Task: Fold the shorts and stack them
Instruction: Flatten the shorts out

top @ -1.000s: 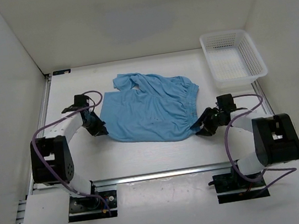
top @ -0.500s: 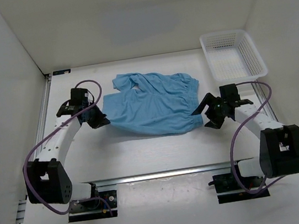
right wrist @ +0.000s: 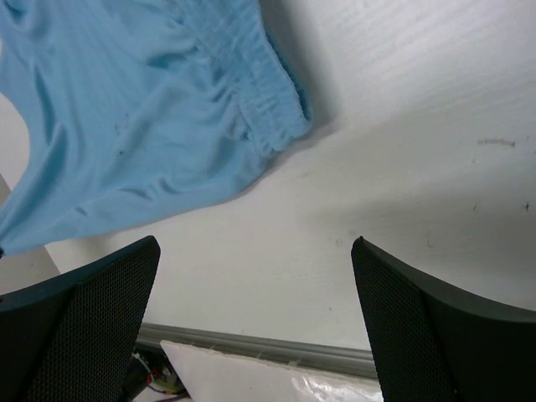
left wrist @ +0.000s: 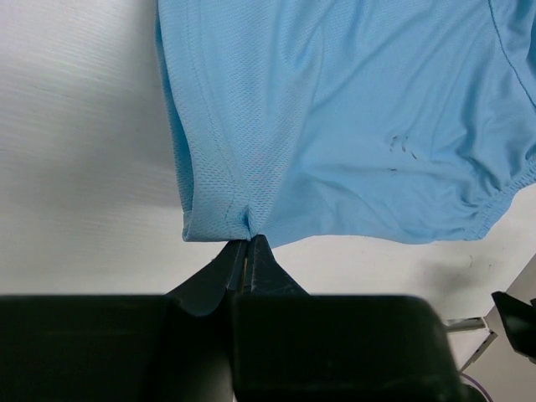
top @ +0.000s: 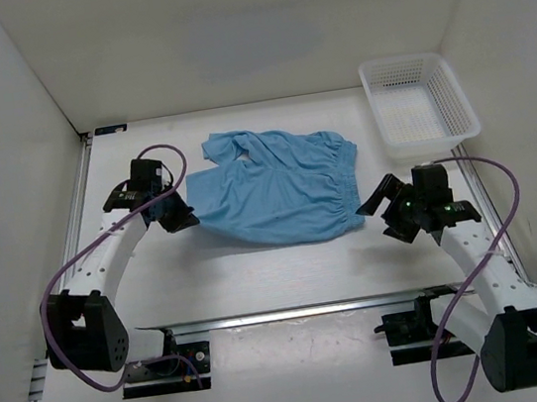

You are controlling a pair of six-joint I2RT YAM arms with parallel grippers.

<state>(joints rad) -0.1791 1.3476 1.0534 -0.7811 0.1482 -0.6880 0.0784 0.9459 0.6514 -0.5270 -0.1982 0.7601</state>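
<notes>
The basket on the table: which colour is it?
The basket is white; the top view shows it best.

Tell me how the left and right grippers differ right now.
The left gripper is shut, pinching the shorts at the hem; the right gripper is open, holding nothing. Left touches fabric; right hangs over the table beside the waistband, apart from it. Both sit at the shorts' edges.

Your left arm (top: 115, 245) reaches forward from its base, elbow bowed outward and wrist turned inward. Your left gripper (left wrist: 245, 249) shows jaws pressed together, pinching a hem of the shorts (left wrist: 335, 126). Your right arm (top: 476, 252) stretches forward, leaning outward. Your right gripper (right wrist: 255, 244) stands spread wide above the tabletop, with its fingers (right wrist: 84, 318) well apart.
</notes>
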